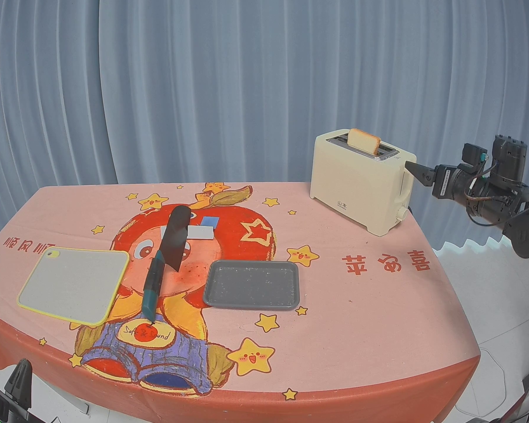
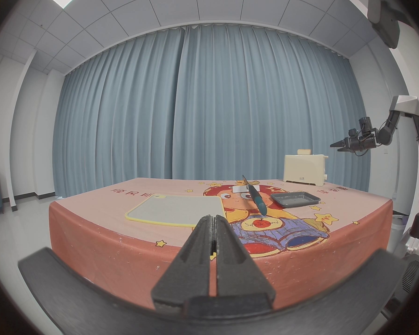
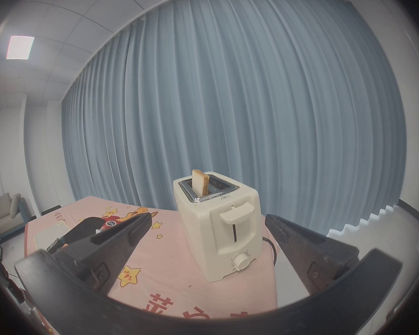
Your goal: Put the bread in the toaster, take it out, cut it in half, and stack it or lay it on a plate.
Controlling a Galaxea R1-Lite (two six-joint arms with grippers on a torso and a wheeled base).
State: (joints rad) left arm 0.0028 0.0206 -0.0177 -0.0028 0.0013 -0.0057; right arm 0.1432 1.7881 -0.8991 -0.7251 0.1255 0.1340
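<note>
Your right gripper [image 1: 418, 171]: jaws spread wide, empty, beside lever end of cream plastic toaster [image 1: 358, 189]. Left gripper [image 2: 214, 224]: jaws pressed together, low before pink-clothed table [image 1: 364, 318]. Golden toasted bread slice [image 1: 363, 141] stands in toaster slot. Watch: low approach shoves toaster; hard pinch crumbles slice.

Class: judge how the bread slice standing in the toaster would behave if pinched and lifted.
The bread probably lifts easily: thin, seemingly light, standing well above the toaster slot. It stands without sagging, so likely fairly stiff, though a hard pinch might crumble it. Its browned crust looks dry, probably not slippery.
</note>
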